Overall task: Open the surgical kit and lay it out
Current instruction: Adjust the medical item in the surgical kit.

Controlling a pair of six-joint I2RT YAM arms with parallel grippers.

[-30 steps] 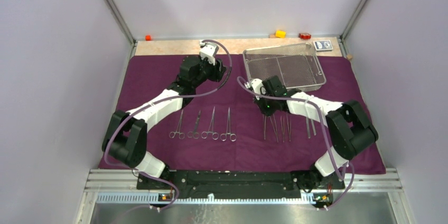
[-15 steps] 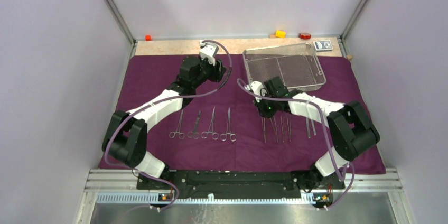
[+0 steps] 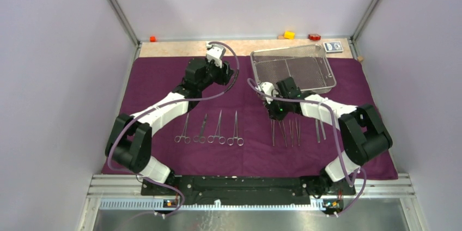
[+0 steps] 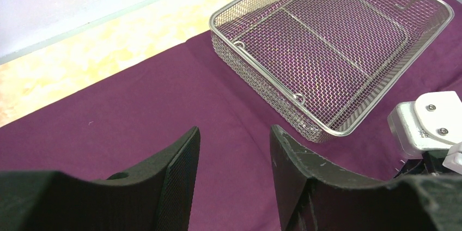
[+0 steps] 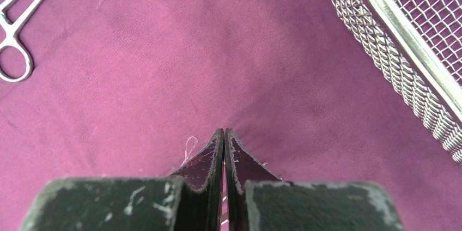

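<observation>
Layout looks nearly done: clamps (image 3: 210,130) and tweezers (image 3: 294,130) lie in rows on the spread cloth wrap (image 3: 158,76), with the tray (image 3: 286,49) empty behind them. The right gripper (image 5: 224,135) is clenched at the tips of a pair of tweezers, and the left gripper (image 4: 234,130) hangs released. Next comes a gentle release.

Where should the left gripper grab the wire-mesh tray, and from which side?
Probably the wire-mesh tray by its short left wall, from above: one finger inside, one outside. The tray sits flat on the purple cloth, so its thin upright rim is the only pinchable edge, and that wall faces the open left gripper.
</observation>
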